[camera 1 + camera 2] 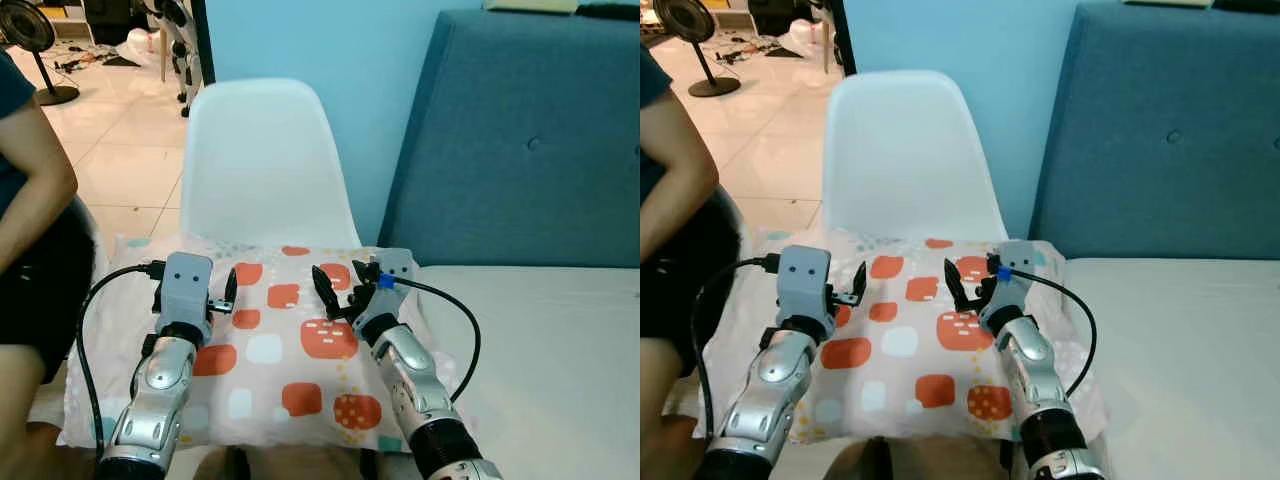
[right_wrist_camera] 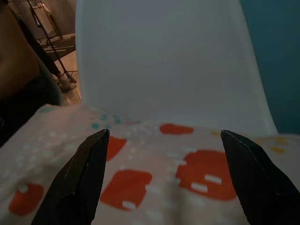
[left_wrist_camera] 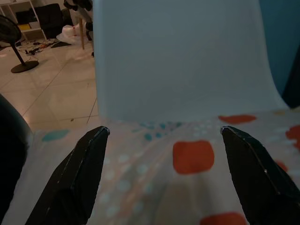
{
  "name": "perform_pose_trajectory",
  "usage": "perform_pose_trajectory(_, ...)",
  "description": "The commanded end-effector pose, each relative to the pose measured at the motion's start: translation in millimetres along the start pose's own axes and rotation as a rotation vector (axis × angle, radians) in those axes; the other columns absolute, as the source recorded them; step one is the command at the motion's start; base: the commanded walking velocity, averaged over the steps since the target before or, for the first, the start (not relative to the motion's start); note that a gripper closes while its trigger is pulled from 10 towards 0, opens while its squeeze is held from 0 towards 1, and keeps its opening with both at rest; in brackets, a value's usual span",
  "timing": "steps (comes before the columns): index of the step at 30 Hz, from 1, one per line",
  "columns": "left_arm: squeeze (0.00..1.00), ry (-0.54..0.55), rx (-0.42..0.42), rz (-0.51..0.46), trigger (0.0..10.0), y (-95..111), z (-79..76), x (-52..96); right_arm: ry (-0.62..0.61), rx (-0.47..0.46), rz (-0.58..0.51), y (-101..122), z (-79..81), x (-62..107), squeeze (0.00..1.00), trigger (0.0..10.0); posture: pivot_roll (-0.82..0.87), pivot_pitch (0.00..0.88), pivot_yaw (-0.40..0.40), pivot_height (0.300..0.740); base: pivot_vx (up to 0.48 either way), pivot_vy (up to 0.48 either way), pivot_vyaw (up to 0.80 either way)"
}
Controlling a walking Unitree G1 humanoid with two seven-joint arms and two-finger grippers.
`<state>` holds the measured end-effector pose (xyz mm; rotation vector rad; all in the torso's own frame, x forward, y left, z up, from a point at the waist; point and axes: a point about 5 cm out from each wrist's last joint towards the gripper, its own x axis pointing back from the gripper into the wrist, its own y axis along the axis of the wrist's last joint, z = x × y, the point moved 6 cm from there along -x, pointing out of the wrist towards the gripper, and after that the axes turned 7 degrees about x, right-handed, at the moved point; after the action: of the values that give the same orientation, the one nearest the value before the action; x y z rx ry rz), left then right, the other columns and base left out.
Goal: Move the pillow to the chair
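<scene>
pillow (image 1: 270,350), pale with red-orange squares and small teal spots, lies flat across the seat of a white plastic chair (image 1: 262,165), its far edge up against the base of the chair's upright backrest and its left and right ends spilling past the seat. both silver arms reach forward over the pillow's near half. left gripper (image 1: 220,296) sits over the pillow's left part, its two black fingers spread apart and grasping nothing, as the left wrist view shows with bare pillow fabric between the tips. right gripper (image 1: 338,289) sits over the pillow's middle, just right of centre, its fingers likewise released and wide, a red square of the print visible between them in the right wrist view. black cables loop from each wrist. to the right of the chair stands a dark blue upholstered headboard (image 1: 530,140) above a white mattress (image 1: 560,350). a person's arm (image 1: 35,190) in a dark sleeve shows at the left edge, near the pillow's left end. far left, on the tiled floor (image 1: 120,130), a black standing fan (image 1: 30,40).
</scene>
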<state>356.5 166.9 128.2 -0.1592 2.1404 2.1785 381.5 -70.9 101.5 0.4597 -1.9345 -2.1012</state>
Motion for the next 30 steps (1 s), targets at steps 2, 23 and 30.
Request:
perform_pose_trajectory(2,0.00,0.019,0.000,0.011,10.0,-2,3.8,2.7,0.008,0.007,0.009,-1,1.5,0.5,0.00,10.0,0.08,0.054,-0.042,0.673,0.000,0.000,0.00)
perform_pose_trajectory(23,0.00,0.038,-0.006,0.022,10.0,0,11.4,4.0,-0.025,0.012,0.022,1,-11.0,3.1,0.00,10.0,0.08,0.076,-0.041,0.740,0.000,0.000,0.00)
perform_pose_trajectory(30,0.00,0.028,-0.013,0.067,10.0,-7,10.6,2.3,-0.128,0.020,0.100,-18,-30.9,11.7,0.00,10.0,0.08,0.080,-0.040,0.740,0.000,0.000,0.00)
